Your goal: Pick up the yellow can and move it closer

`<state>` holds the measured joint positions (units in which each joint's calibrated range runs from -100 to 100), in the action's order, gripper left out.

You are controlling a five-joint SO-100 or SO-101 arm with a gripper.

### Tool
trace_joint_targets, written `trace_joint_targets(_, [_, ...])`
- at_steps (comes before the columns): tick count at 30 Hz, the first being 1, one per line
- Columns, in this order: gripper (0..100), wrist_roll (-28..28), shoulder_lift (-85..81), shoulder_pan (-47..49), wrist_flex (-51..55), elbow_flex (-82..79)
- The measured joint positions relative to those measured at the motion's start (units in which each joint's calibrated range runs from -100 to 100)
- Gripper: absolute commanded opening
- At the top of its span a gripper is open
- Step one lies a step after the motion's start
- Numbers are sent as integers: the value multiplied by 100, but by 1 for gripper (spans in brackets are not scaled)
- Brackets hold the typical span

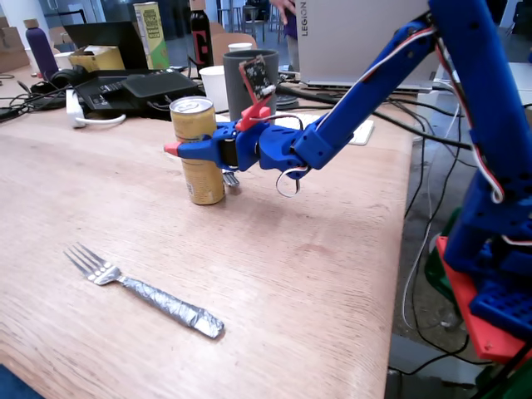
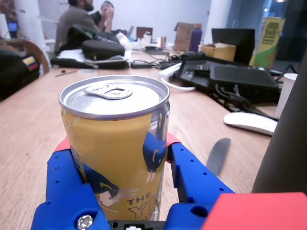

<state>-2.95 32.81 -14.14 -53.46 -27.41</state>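
Gripper (image 1: 189, 150) jaws sit either side of the yellow can (image 1: 198, 150), closed in against its sides around mid-height, as the wrist view shows with blue fingers (image 2: 194, 175) hugging the can (image 2: 115, 143). In the fixed view the can stands upright on the wooden table (image 1: 291, 283), left of centre, just in front of a dark grey tumbler (image 1: 237, 79). A fork (image 1: 141, 291) with a foil-wrapped handle lies nearer, well apart from the can.
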Motion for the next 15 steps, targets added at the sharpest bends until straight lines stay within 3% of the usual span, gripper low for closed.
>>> trace_joint_targets(7, [17,63,-268,188,265,-171])
trace_joint_targets(11, [18,39,-2214,780,2435,-1064])
trace_joint_targets(15, [17,39,-3952,1193,3056,-2335])
